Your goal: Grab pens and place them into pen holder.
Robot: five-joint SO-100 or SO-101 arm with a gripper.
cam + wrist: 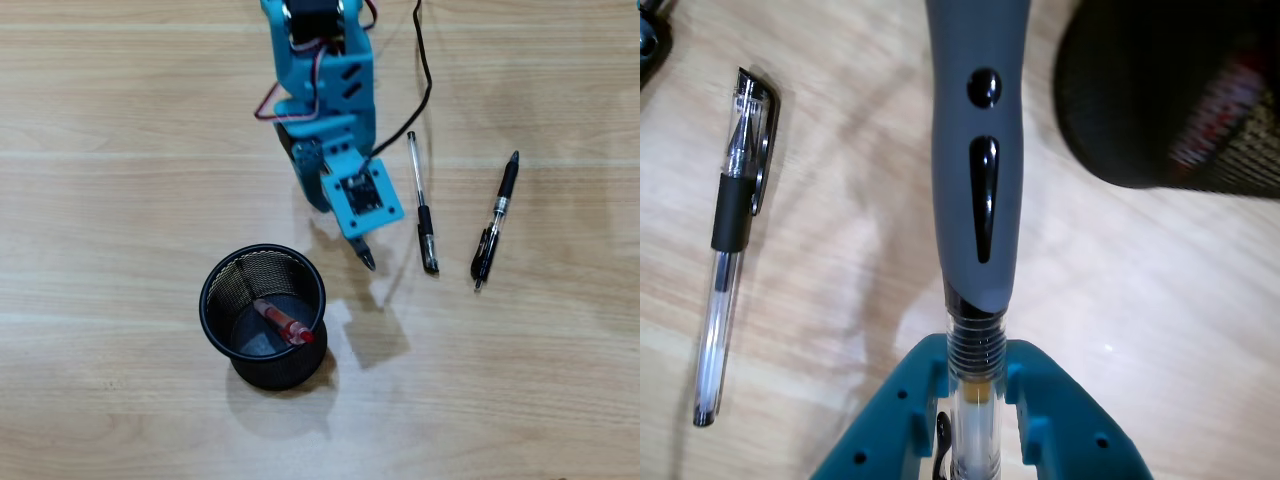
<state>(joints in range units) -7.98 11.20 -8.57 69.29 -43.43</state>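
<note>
My gripper point(977, 362) is shut on the clear barrel of a grey-and-clear pen point(978, 150) with a yellow band; the grey grip end sticks out ahead of the jaws. In the overhead view only that pen's tip point(367, 258) shows below the gripper point(358, 236), hanging just right of the pen holder point(285, 375). The pen holder is a black mesh cup with a red-and-clear pen point(285, 325) leaning inside. In the wrist view the cup point(1170, 100) fills the upper right corner. Two black-and-clear pens point(423, 215) point(495, 225) lie on the table to the right.
The blue arm point(325, 80) comes in from the top edge, with a black cable point(425, 70) trailing beside it. In the wrist view one black-and-clear pen point(732, 240) lies to the left, and the other pen's end point(648, 40) shows at the top left corner.
</note>
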